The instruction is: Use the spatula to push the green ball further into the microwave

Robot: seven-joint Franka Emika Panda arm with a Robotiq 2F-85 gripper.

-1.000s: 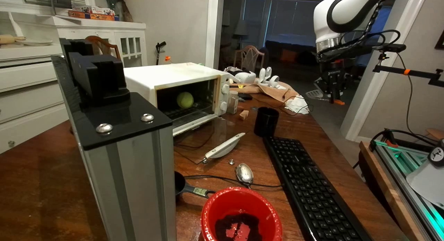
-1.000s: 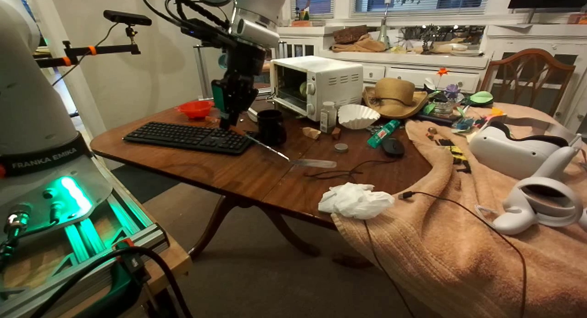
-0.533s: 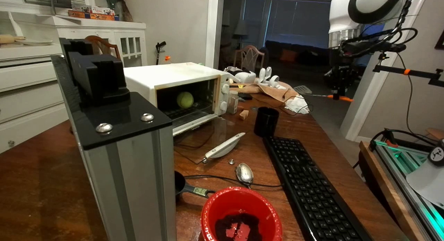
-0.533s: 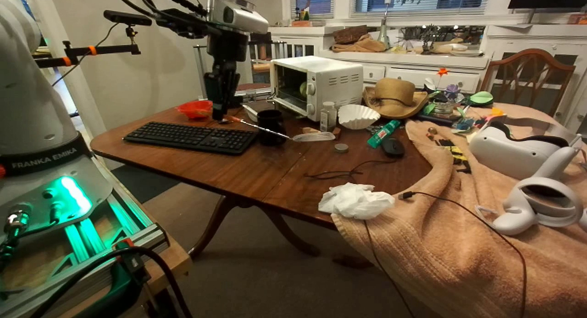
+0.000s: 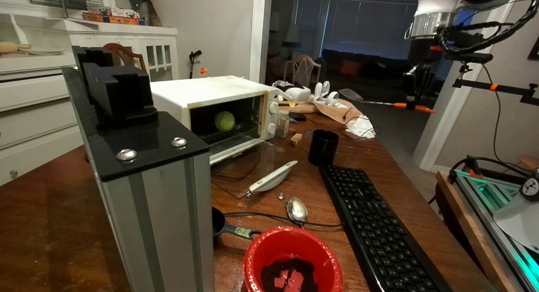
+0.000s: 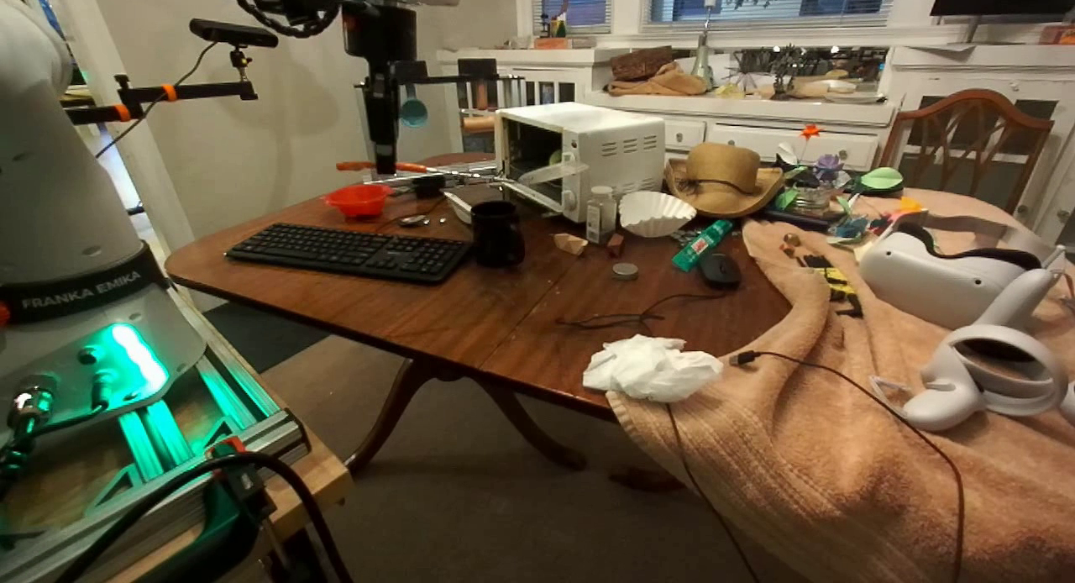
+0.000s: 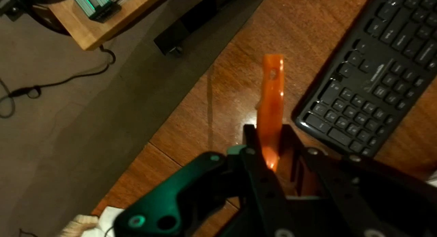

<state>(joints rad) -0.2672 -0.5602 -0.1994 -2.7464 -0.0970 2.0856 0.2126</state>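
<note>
The white microwave (image 5: 210, 90) stands on the table with its door (image 5: 238, 151) folded down; it also shows in an exterior view (image 6: 621, 142). The green ball (image 5: 225, 121) sits inside its dark cavity; it is mostly hidden in an exterior view (image 6: 555, 157). My gripper (image 5: 412, 107) is shut on the orange handle of the spatula (image 5: 421, 108), high above the table. In the wrist view the gripper (image 7: 268, 131) has the handle (image 7: 271, 93) between its fingertips. The slotted blade (image 5: 350, 94) points away from the gripper. In an exterior view the blade (image 6: 550, 172) overlaps the microwave's opening.
A black mug (image 5: 323, 147) and keyboard (image 5: 379, 224) lie between arm and microwave. A grey metal post (image 5: 164, 224) and red bowl (image 5: 292, 258) stand nearby. A white dish-like piece (image 5: 273, 176) and spoon (image 5: 297, 210) lie on the table. A bottle (image 6: 600, 215) stands beside the microwave.
The arm has risen and moved back from the table's middle, carrying the spatula. The blade has risen a little from where it was already well above the table. The ball has not moved.
</note>
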